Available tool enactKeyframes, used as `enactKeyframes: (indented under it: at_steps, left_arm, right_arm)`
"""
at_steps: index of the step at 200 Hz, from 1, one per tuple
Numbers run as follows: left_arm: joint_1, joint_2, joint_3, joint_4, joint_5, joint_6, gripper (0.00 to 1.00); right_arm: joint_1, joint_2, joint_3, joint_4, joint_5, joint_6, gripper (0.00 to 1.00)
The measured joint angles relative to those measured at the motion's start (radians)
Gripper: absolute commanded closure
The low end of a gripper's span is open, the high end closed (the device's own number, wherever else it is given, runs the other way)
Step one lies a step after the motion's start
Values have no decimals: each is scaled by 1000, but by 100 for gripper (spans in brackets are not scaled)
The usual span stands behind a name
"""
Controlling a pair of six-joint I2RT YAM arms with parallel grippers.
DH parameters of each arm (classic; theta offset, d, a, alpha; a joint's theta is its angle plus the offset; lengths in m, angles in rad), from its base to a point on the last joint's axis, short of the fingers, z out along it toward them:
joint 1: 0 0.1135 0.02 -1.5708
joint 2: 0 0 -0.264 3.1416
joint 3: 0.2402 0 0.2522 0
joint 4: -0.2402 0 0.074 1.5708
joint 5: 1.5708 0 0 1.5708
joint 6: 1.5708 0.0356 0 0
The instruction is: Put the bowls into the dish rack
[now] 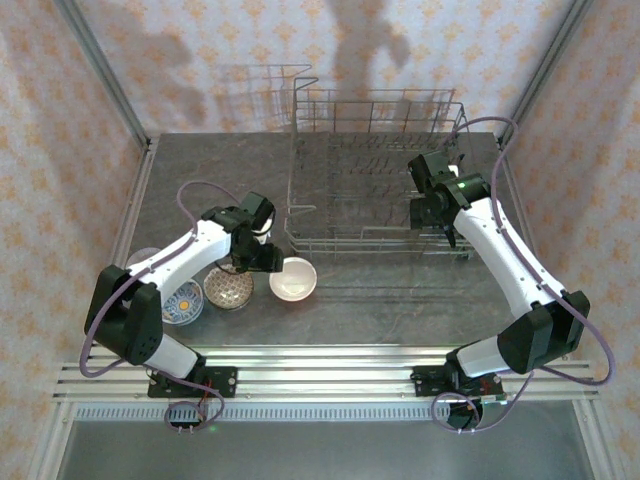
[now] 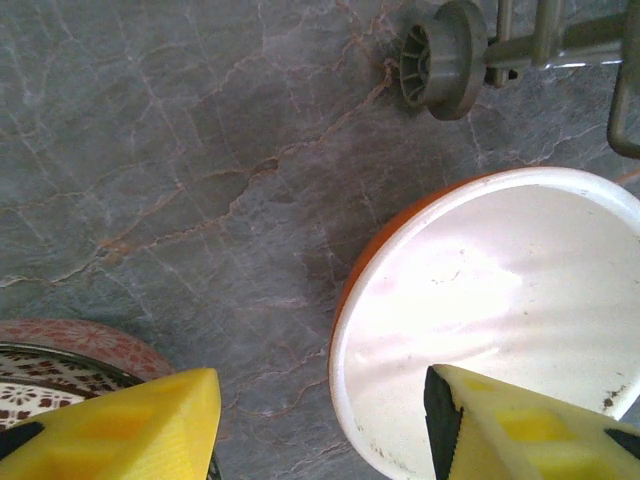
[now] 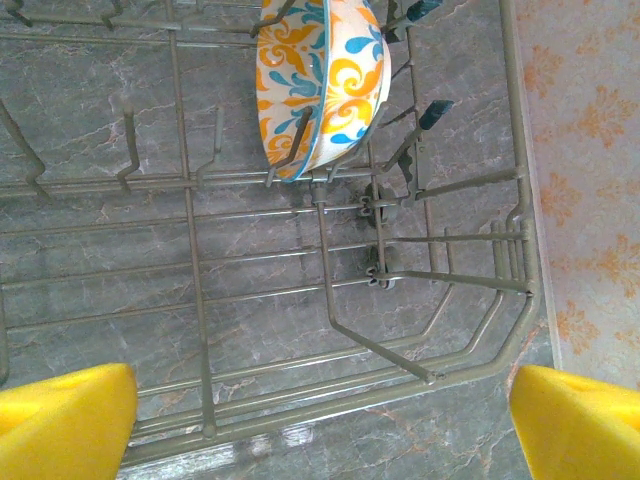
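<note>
A bowl (image 2: 500, 300) with a white inside and an orange outside sits on the table just in front of the dish rack (image 1: 375, 235). My left gripper (image 2: 320, 430) is open and straddles its near rim, one finger (image 2: 530, 430) over the inside and the other outside, neither touching. From above, that gripper (image 1: 268, 262) sits left of the white bowl (image 1: 293, 278). A brown patterned bowl (image 1: 228, 288) and a blue-and-white bowl (image 1: 183, 303) lie further left. An orange-and-blue floral bowl (image 3: 320, 80) stands on edge between the rack's tines. My right gripper (image 3: 320, 430) hangs open and empty over the rack's right end (image 1: 430, 215).
The rack's wire floor (image 3: 250, 300) and upright tines lie below the right gripper. A small rack wheel (image 2: 440, 60) stands just beyond the white bowl. The patterned bowl's rim (image 2: 60, 360) lies close to the left finger. Metal rails (image 1: 320, 365) run along the table's near edge.
</note>
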Motion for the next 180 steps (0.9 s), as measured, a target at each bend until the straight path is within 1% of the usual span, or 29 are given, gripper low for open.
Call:
enactKeyframes:
  at_steps: [10, 24, 40, 97, 180]
  left_arm:
    - [-2, 0, 2, -1, -3, 0, 43]
    - [-4, 2, 3, -6, -5, 0, 48]
    - [-9, 25, 16, -18, -4, 4, 49]
    - [-29, 103, 29, -19, -1, 3, 47]
    - [-29, 143, 45, -16, 26, -14, 47]
  right_arm:
    - [0, 0, 0, 0, 0, 0, 5]
    - [0, 0, 0, 0, 0, 0, 5]
    - [0, 0, 0, 0, 0, 0, 5]
    - [0, 0, 0, 0, -3, 0, 5]
    - [0, 0, -2, 9, -3, -5, 4]
